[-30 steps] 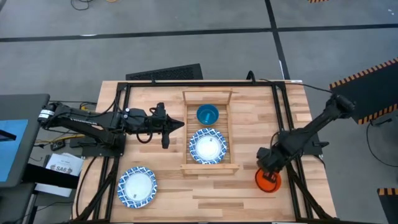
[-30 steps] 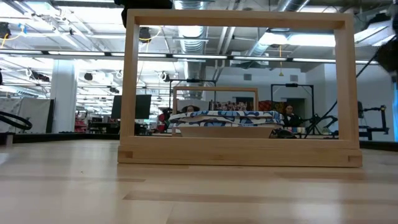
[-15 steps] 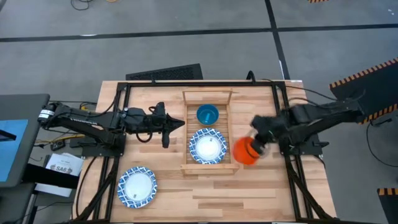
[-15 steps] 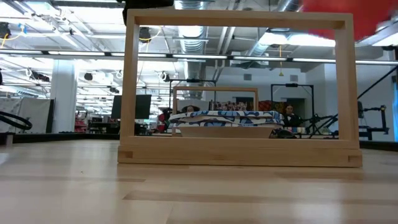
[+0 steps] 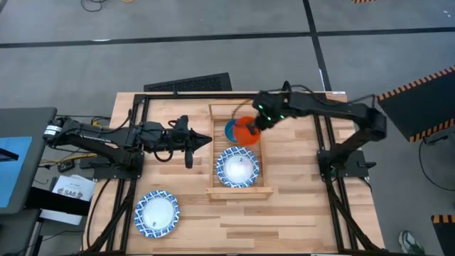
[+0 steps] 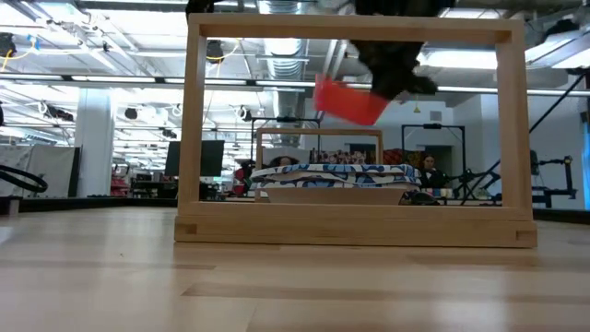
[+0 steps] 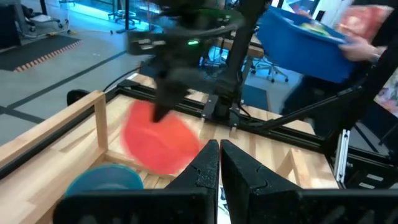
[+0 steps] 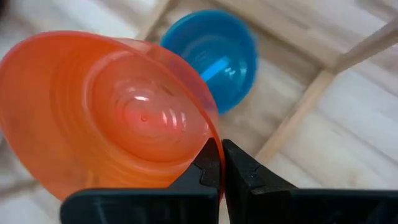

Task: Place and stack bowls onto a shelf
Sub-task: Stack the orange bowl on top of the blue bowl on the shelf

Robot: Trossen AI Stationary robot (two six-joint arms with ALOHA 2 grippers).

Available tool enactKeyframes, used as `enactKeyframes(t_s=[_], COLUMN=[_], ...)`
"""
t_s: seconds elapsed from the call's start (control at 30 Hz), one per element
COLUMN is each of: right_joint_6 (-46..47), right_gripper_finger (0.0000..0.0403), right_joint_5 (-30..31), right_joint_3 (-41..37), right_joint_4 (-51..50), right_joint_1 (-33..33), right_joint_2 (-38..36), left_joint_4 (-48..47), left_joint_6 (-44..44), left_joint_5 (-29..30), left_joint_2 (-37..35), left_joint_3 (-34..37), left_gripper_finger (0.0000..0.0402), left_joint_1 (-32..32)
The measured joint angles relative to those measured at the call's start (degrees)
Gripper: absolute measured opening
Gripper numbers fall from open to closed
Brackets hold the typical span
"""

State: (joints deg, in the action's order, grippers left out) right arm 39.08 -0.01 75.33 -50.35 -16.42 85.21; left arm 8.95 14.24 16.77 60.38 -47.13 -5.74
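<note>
Orange-red bowl [image 5: 247, 132] now above shelf [image 5: 264, 146]

Very little writing can be read here. In the high view a white label [image 5: 69, 189] lies on the equipment beside the bench's left edge, under the left arm; its dark print seems to begin "SA6", but the remaining characters are too small to make out. In the left wrist view a red package [image 7: 364, 23] sits in a blue bin [image 7: 298, 37] in the room behind; its print is blurred and unreadable.
</note>
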Motion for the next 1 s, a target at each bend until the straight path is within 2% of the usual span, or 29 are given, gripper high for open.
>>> enactKeyframes(t_s=[0.17,0.5,1.0], right_joint_6=[1.87,5.42,7.62], right_gripper_finger=[0.0023,0.0032,0.0025], right_joint_5=[-0.03,-0.61,1.27], right_joint_3=[3.31,3.48,3.5], right_joint_4=[0.02,2.48,7.89], right_joint_1=[-3.57,-3.88,-5.74], right_joint_2=[7.05,15.84,15.04], left_joint_4=[0.15,2.72,2.56], left_joint_6=[0.04,0.2,3.52], left_joint_5=[-1.51,-4.45,-6.03], left_joint_2=[0.0,-0.02,-0.02], left_joint_3=[0.0,-0.04,-0.04], left_gripper_finger=[0.0,0.0,0.0], left_joint_1=[0.0,0.0,-0.02])
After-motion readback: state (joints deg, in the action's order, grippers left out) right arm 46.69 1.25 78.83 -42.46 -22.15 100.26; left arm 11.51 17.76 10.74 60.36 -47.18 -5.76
